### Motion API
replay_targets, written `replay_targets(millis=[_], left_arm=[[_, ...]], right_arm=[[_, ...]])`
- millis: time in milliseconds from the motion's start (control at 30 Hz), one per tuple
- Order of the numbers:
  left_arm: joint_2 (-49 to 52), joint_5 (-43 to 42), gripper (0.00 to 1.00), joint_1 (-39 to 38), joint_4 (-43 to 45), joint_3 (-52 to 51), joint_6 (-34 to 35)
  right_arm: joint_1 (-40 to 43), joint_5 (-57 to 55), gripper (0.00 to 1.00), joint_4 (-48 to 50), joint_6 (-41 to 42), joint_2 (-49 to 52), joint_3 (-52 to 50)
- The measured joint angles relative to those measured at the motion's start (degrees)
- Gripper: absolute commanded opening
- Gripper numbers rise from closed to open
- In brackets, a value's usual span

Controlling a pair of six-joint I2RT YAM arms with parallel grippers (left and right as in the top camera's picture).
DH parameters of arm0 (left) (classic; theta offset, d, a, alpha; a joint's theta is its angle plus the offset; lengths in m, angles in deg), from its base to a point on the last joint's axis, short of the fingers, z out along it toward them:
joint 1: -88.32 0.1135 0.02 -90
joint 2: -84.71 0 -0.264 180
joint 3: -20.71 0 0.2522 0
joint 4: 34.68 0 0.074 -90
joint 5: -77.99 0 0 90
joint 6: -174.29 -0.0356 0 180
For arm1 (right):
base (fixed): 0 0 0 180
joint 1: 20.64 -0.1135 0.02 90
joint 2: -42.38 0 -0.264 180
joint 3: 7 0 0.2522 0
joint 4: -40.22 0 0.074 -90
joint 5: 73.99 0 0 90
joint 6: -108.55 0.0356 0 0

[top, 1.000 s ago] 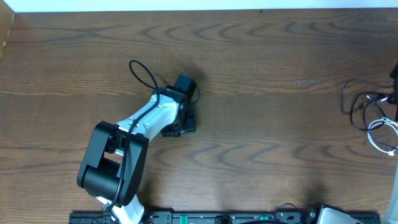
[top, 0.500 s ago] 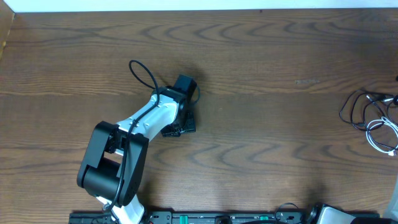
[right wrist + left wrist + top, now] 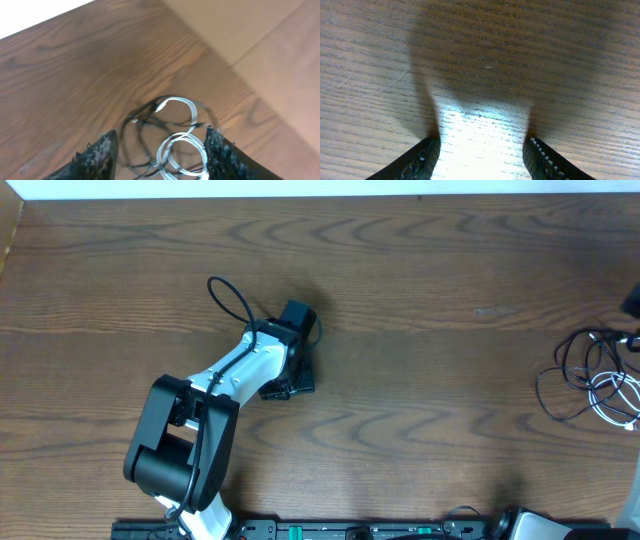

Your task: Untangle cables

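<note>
Black cord (image 3: 125, 132) and white cord (image 3: 182, 101) tangled on worktop (image 3: 420, 300). Right gripper (image 3: 160, 142) above them, half open, empty. Left gripper (image 3: 481, 150) well apart from them, likewise.

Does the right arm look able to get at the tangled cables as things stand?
Probably yes. In the right wrist view the cables lie on the table directly ahead of the right tool, which is open, and nothing shows in the way between them.
</note>
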Motion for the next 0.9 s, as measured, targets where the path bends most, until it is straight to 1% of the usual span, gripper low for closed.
replay_targets(millis=[67, 233, 367, 467, 533, 667, 733, 800, 900], left_arm=[[0.0, 0.0, 0.59, 0.0, 0.0, 0.0, 0.0], [0.0, -0.9, 0.59, 0.3, 0.4, 0.0, -0.4], [-0.4, -3.0, 0.59, 0.4, 3.0, -0.1, -3.0], [-0.9, -5.3, 0.60, 0.4, 4.9, -0.1, -5.7], [-2.1, -6.1, 0.63, 0.4, 5.6, -0.1, -7.5], [-7.5, -7.1, 0.66, 0.4, 7.9, 0.2, -10.3], [-11.2, -7.1, 0.66, 0.4, 8.7, 0.4, -11.0], [-15.0, -6.9, 0.70, 0.4, 8.8, 0.7, -12.0], [-18.6, -5.5, 0.70, 0.4, 7.6, 1.2, -12.4]], right_arm=[[0.0, 3.9, 0.66, 0.0, 0.0, 0.0, -0.7], [0.0, 19.0, 0.70, 0.4, 0.1, 0.0, -2.6], [-0.2, 31.4, 0.76, 0.3, 0.0, 0.9, -4.0], [-1.1, 39.2, 0.78, 0.2, -0.5, 3.0, -4.5], [-2.4, 43.2, 0.78, -0.1, -1.3, 4.8, -4.6], [-6.7, 46.3, 0.81, -1.4, -4.0, 8.7, -4.7], [-9.3, 45.7, 0.82, -2.6, -5.2, 10.3, -4.8], [-12.7, 44.3, 0.83, -4.1, -6.6, 12.3, -4.8], [-16.5, 41.4, 0.86, -6.0, -8.2, 14.7, -4.9]])
